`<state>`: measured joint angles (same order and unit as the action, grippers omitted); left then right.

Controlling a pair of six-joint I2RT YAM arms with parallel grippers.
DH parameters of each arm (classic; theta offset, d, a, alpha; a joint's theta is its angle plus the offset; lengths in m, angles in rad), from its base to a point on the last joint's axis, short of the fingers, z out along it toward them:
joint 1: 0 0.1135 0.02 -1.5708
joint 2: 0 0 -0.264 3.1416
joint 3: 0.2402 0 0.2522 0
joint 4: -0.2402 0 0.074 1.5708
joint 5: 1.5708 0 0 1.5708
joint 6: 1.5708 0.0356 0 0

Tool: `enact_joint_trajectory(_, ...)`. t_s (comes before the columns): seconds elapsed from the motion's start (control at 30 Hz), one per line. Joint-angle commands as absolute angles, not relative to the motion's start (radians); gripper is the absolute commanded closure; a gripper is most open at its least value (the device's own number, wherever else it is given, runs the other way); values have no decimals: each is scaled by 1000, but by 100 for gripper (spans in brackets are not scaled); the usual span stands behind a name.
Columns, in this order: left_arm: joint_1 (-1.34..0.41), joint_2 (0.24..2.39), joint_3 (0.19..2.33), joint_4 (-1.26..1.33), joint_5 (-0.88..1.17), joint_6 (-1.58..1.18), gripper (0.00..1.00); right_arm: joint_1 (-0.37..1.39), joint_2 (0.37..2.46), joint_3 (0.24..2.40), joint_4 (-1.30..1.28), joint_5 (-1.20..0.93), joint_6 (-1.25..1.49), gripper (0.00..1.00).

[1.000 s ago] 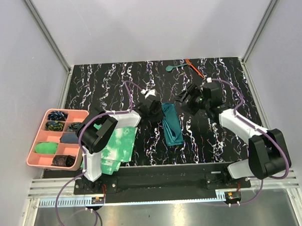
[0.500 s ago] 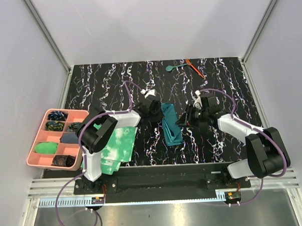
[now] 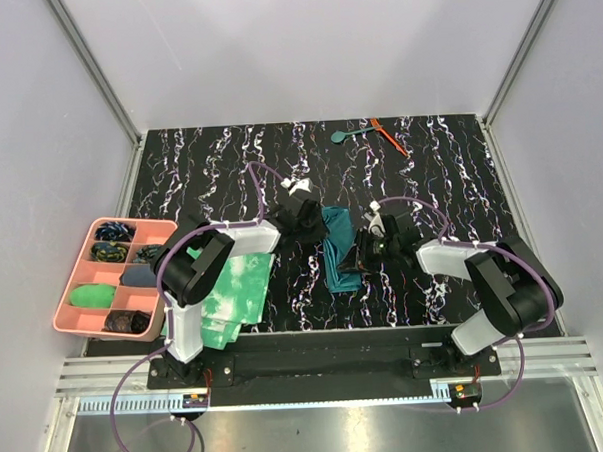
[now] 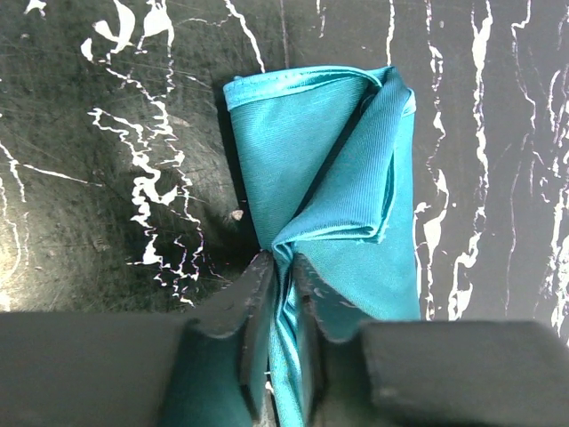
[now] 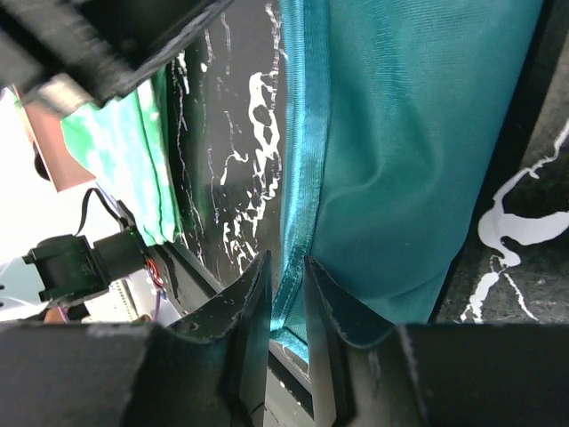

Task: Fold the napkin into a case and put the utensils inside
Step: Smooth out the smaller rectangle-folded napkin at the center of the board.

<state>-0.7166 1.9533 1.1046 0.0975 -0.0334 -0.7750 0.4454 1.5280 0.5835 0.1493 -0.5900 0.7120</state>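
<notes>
Now your right jaws have swung in and reached the left edge of the napkin (image 3: 340, 252) on the tabletop (image 3: 219, 170); your left jaws stay clamped on its left edge, farther back, so folding can proceed.

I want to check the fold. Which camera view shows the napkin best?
The left wrist view: the napkin is large there, its folds and pinched layer clear. The top view shows it small; the right wrist view shows only one side, close up.
</notes>
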Motion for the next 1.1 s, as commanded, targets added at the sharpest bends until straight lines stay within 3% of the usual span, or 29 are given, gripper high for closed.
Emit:
enact_joint_trajectory(0.0, -716, 1898, 1080, 31, 31, -744, 64, 456, 1534, 560, 255, -585, 749, 71)
enact_joint_trajectory(0.07, -716, 1858, 1062, 22, 41, -735, 54, 456, 1520, 564, 229, -575, 732, 71)
enact_joint_trajectory(0.2, -716, 1717, 994, 3, 38, -715, 52, 456, 1483, 613, 79, -540, 643, 68)
enact_joint_trajectory(0.27, -716, 1672, 960, 2, 40, -715, 56, 456, 1473, 638, 40, -535, 620, 61)
enact_joint_trajectory(0.47, -735, 1615, 798, 101, 156, -788, 81, 480, 1479, 721, -93, -512, 549, 53)
enact_joint_trajectory(1.07, -822, 1698, 738, 213, 156, -879, 89, 640, 1584, 940, -402, -180, 428, 37)
